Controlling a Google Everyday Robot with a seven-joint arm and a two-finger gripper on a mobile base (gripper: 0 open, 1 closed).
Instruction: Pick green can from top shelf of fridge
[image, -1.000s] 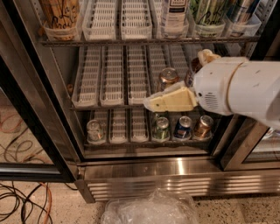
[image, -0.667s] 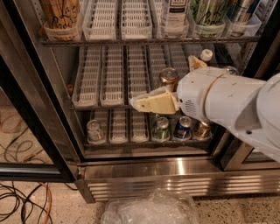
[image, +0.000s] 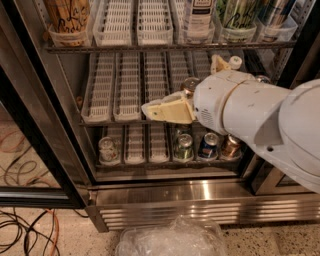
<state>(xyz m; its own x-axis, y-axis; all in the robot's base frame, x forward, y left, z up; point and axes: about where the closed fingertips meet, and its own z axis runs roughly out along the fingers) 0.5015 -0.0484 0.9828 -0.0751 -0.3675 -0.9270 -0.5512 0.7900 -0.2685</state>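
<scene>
Green can (image: 239, 13) at the front edge of the top shelf (image: 150, 47), near its right corner.
Pincer (image: 152, 112) hangs lower, before the middle rack (image: 115, 119); it is open. Judged: raise, shift right, approach squarely. Bottle (image: 199, 15) and dark can (image: 273, 13) flank it closely.

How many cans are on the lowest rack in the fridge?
4: a silvery can far left, then a short green can, a blue can and a copper can at right. The arm may hide more; the gripper hovers before the middle rack.
</scene>
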